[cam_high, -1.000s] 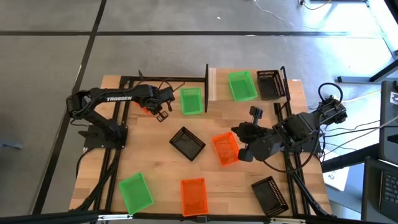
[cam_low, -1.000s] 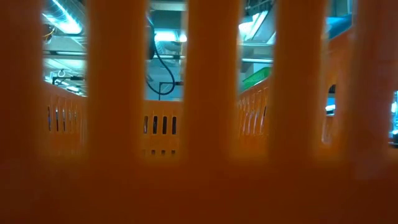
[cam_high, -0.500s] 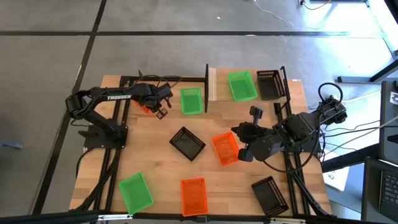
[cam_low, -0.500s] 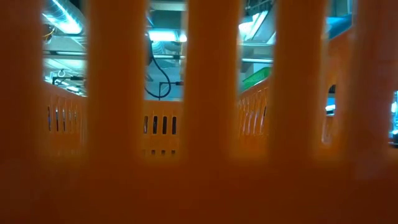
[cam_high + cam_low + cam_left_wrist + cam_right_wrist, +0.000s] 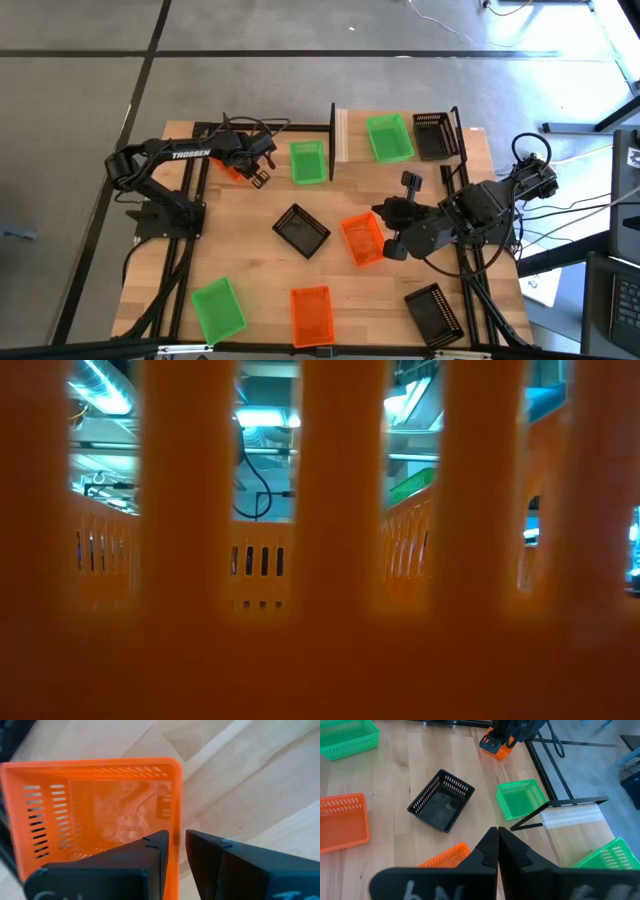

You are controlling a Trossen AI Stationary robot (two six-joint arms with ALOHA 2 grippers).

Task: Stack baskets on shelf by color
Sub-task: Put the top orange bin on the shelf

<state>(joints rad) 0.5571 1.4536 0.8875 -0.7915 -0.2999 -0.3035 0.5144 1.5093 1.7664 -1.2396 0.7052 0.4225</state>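
- Left gripper [image 5: 172, 851]: fingers part open astride one wall of orange basket [image 5: 95, 815], not yet gripping it.
- Right gripper [image 5: 497, 849]: fingers together, holding nothing, waiting above another orange basket [image 5: 362, 240].
- Shelf [image 5: 340, 135]: bears green basket [image 5: 388, 137] and black basket [image 5: 431, 135], colours side by side.

Floor: grey [image 5: 80, 90], crossed by dark seams
Cables: loose by the table's right side [image 5: 590, 205] (black and white)

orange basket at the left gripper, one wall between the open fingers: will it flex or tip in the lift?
The orange basket is thin slotted plastic, so probably light. The left gripper straddles one side wall only, so once gripped that wall may flex and the basket may hang tilted. The glossy plastic could slip between the fingers.
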